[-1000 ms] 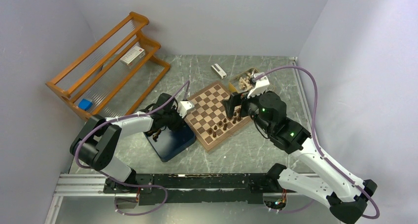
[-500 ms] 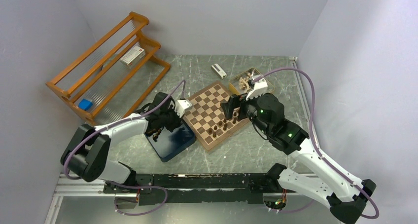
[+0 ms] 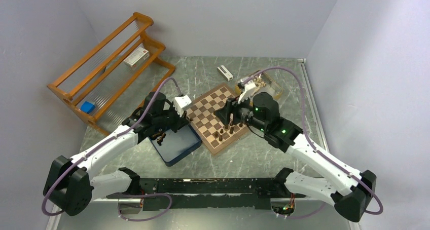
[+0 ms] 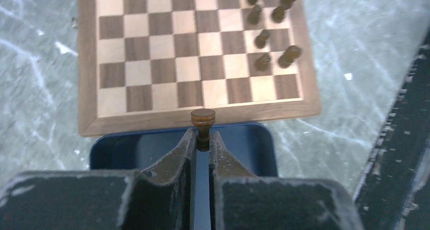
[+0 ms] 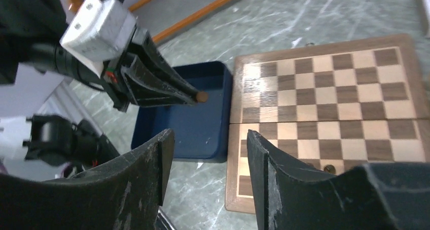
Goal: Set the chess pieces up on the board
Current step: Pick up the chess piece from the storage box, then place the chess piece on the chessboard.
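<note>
Right now your left tool is clenching one dark chess piece above the blue box, just short of the board.
Overhead, both arms are crowding the board, the right one hanging beside the standing pieces; a careless swing is risking a knock there. The left wrist view is showing what overhead hides: only the fingertips are pinching the piece's stem, so it could slip. The right wrist view is showing your right tool spread, carrying nothing.
</note>
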Controlling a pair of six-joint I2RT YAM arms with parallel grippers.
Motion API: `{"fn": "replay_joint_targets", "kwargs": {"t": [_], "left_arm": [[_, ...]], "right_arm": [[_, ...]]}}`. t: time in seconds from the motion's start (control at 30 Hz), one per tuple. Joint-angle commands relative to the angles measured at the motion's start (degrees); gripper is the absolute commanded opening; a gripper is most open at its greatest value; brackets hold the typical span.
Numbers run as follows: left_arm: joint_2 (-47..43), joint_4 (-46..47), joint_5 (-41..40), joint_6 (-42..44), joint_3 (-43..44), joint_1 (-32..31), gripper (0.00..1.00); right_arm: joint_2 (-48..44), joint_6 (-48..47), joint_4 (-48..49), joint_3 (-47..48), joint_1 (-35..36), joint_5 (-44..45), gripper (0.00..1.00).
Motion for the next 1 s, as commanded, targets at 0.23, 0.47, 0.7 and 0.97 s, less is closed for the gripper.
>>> {"fn": "replay_joint_targets", "kwargs": {"t": [0.23,0.47,0.7,0.97], "left_arm": [[-3.4,-0.7,21.7,-6.7,3.6,-0.3,0.05],[-4.3,-4.1,26.6,-8.3,5.8,-0.3,0.05],[-1.3,-7.1,29.8,-9.0,8.2,-0.3,0.05],[2.9,-8.9,32.1,-9.9,10.4,-0.3,0.05]], "right_arm": [[1.0,-40.4,23.6,-13.2,-0.2,-25.8,0.57],[4.8,-67.0,15.7,-9.9,-0.1,-35.1,0.61],[8.9,-76.5,14.0,-7.0,1.3,-37.9,0.61],[12.3,-83.0,7.9,-4.9,5.8,-35.3,0.54]]}}
